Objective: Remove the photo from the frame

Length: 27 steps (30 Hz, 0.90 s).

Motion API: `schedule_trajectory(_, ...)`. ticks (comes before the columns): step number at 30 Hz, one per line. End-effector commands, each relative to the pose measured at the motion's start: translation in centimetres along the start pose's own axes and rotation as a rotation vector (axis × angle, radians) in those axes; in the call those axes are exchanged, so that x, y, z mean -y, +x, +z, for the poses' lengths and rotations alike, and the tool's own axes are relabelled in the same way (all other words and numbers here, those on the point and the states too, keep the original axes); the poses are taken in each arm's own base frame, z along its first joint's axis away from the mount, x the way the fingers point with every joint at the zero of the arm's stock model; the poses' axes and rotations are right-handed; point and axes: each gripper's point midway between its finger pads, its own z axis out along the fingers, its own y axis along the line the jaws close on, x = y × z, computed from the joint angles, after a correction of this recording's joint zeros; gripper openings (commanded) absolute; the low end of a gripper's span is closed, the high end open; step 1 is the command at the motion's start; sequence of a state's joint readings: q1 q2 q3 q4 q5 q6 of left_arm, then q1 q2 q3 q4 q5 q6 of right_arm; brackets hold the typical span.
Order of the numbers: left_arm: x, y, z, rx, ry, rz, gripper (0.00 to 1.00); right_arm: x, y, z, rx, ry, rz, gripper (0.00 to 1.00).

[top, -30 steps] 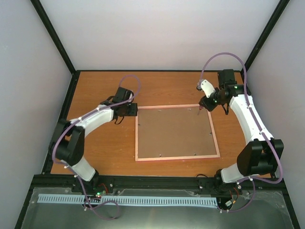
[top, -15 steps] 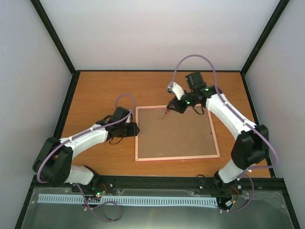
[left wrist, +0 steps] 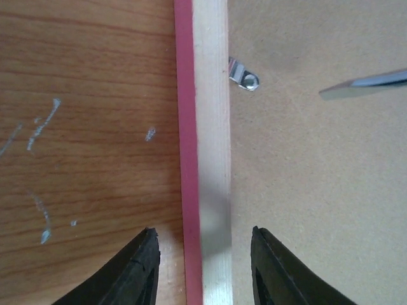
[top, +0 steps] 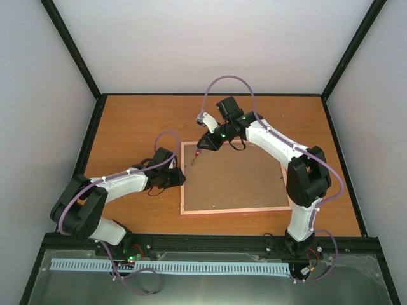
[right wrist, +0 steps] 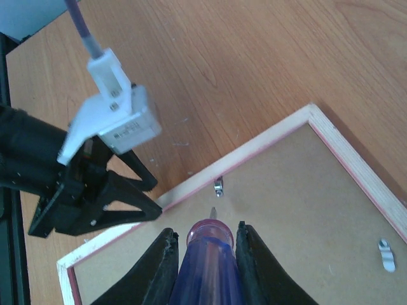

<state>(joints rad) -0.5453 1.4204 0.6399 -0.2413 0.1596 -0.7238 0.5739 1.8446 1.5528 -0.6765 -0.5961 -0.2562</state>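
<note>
The pink frame (top: pixel 236 210) lies face down on the table with its brown backing board (top: pixel 238 178) up. The photo is hidden under the board. My left gripper (top: pixel 182 178) is open, its jaws astride the frame's left rail (left wrist: pixel 198 127) without touching it. My right gripper (top: pixel 203 147) is shut on the screwdriver (right wrist: pixel 210 260), whose purple handle fills the jaws. The screwdriver tip (right wrist: pixel 213 212) points down at the board near the far left corner, just short of a small metal clip (right wrist: pixel 218 186). The tip (left wrist: pixel 365 84) and the clip (left wrist: pixel 244 74) also show in the left wrist view.
Another metal clip (right wrist: pixel 385 252) sits on the board near the frame's far rail, and more small clips dot the near rail (top: pixel 215 206). Black posts and pale walls enclose the wooden table (top: pixel 133 121). The left gripper (right wrist: pixel 95 190) shows close beside the screwdriver in the right wrist view.
My right arm has swung left along the frame's far rail, from the far right corner to the far left corner, carrying the screwdriver. My left gripper has shifted nearer along the left rail.
</note>
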Motion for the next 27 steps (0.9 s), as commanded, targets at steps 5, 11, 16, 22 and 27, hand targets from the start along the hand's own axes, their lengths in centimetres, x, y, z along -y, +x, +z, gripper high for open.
schedule_trajectory(5,0.3,-0.2,1.9,-0.002,0.024,-0.022,0.35,0.1,-2.1,1.9,0.032,-0.036,0.021,0.03)
schedule_trajectory(11,-0.4,0.4,2.5,-0.017,0.007,-0.049,0.24,0.2,-1.9,2.9,0.020,-0.049,0.036,0.03)
schedule_trajectory(16,-1.0,0.9,2.5,-0.021,-0.008,-0.055,0.16,0.1,-1.9,3.5,0.014,-0.062,0.036,0.03)
schedule_trajectory(22,-1.3,1.3,2.6,-0.022,-0.009,-0.068,0.06,-0.4,-1.7,4.3,-0.003,-0.089,0.041,0.03)
schedule_trajectory(27,-1.5,1.2,2.5,-0.016,-0.012,-0.069,0.02,0.2,-1.4,4.7,-0.019,-0.043,0.041,0.03)
